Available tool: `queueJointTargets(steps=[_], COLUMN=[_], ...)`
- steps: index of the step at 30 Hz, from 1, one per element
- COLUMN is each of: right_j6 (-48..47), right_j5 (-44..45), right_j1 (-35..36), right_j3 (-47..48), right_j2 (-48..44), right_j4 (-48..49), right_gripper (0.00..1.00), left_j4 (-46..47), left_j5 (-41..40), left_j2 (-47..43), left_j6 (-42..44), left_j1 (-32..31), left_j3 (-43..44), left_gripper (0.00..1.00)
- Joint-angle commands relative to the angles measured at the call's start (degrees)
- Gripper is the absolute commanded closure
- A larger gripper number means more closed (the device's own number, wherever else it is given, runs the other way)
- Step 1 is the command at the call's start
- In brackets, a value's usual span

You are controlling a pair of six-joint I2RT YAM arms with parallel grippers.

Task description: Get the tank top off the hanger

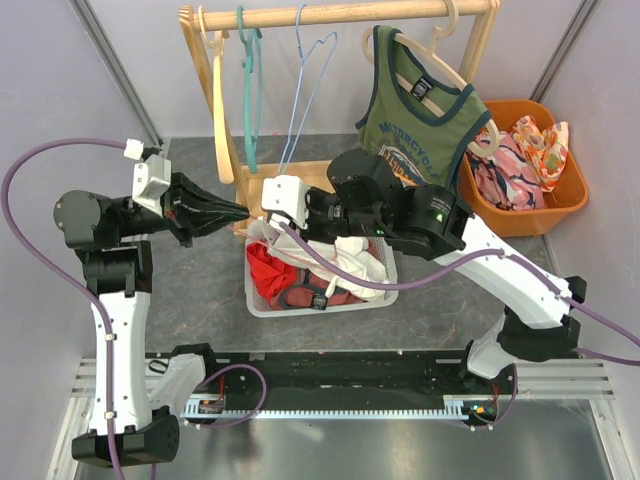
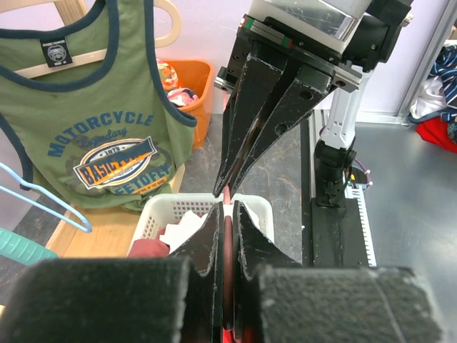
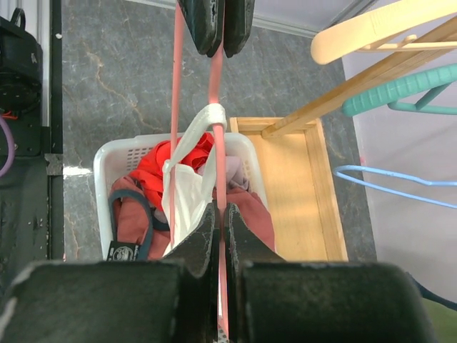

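Note:
A pink hanger is held level over the white basket, with a white tank top draped from it by one strap and sagging into the basket. My left gripper is shut on one end of the hanger. My right gripper is shut on the same rod, facing it tip to tip. In the top view they meet above the basket's left corner, the left gripper coming from the left. A green tank top hangs on a wooden hanger on the rack.
The wooden rack stands behind the basket with a teal hanger and a blue wire hanger. An orange bin of clothes sits at the right. Red and maroon garments lie in the basket.

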Motion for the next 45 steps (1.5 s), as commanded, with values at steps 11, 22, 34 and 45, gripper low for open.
queueJointTargets(steps=[11,22,34,45], right_j6=[4.46,13.16,7.9,9.83], right_j5=[20.67,20.82,16.1,20.3], right_j1=[-0.09,-0.09,-0.27,-0.27], right_j3=[-34.07,-61.93,-49.49,-46.13], right_j2=[-23.42,-36.52,-33.28,-37.12], right_j4=[43.57,49.1,60.18,70.56], right_gripper=[0.42,0.41,0.27,0.25], left_j4=[3.41,3.41,3.5,3.5], left_j5=[2.14,3.01,4.5,5.03], left_j2=[2.91,2.22,1.07,-0.51], left_j6=[2.27,-0.63,-1.33,-1.86], left_j1=[0.65,0.66,0.66,0.66], left_j3=[7.03,10.82,7.39,5.55], left_gripper=[0.98,0.98,0.98,0.98])
